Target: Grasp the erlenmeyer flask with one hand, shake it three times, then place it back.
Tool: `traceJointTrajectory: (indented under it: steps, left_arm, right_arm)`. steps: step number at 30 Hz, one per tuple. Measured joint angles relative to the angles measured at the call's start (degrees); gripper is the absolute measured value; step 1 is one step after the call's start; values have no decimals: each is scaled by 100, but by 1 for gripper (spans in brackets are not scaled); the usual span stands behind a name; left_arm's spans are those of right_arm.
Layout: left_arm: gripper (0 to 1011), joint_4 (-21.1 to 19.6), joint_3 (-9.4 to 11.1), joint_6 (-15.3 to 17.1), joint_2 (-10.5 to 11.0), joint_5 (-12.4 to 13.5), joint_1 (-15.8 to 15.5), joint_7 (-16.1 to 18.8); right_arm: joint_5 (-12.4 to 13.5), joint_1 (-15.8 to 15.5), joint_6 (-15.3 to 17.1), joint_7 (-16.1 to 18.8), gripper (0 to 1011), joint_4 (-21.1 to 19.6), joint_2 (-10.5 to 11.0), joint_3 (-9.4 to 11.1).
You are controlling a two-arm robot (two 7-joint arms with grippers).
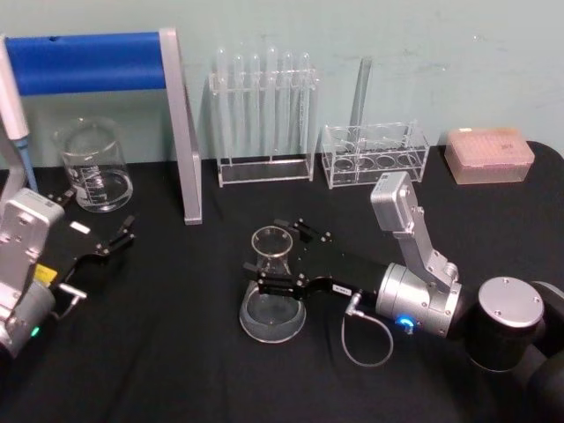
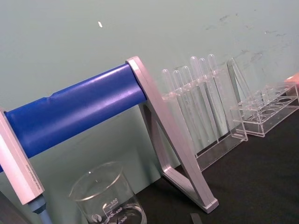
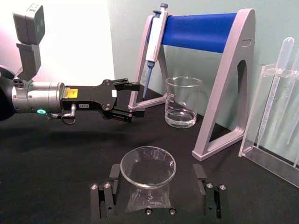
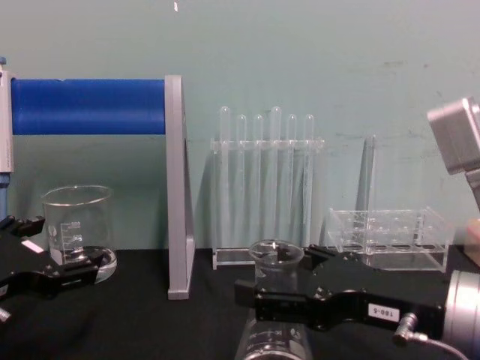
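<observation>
Two jaws of the right gripper [image 1: 273, 261] stand apart, straddling the neck of the flask [image 1: 273, 319], which stands mid-table [image 1: 176, 370]. An off-centre squeeze on slick glass could tip it, or let it slip when shaken. The left gripper [image 1: 95, 261] waits at 9 o'clock, jaws apart. A wide swing risks the beaker [image 1: 95, 167] at 10 and the tube rack [image 1: 264, 123] at 12.

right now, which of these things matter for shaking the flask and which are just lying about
In the job: erlenmeyer flask, standing on the table; right gripper, open around its neck.
Lying about: beaker, pipette stand, test tube rack, low tube rack, pink box; left gripper idle beside the beaker.
</observation>
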Motion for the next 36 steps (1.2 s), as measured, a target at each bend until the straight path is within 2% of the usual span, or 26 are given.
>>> traceJointTrajectory:
  steps: [5,9,16,17,19,36]
  left_arm:
    - [1001,0,0,0,0,0,0,0]
    - [1001,0,0,0,0,0,0,0]
    - [1001,0,0,0,0,0,0,0]
    - [1001,0,0,0,0,0,0,0]
    - [1001,0,1,0,0,0,0,0]
    - [1001,0,0,0,0,0,0,0]
  right_arm:
    - [1,0,-1,1,895,0,0,0]
    - [2,0,-1,3,787,0,0,0]
    - [4,0,-2,8,568,0,0,0]
    - [4,0,-2,9,509,0,0,0]
    - [5,0,-2,8,470,0,0,0]
    - [10,-1,-1,9,449,0,0,0]
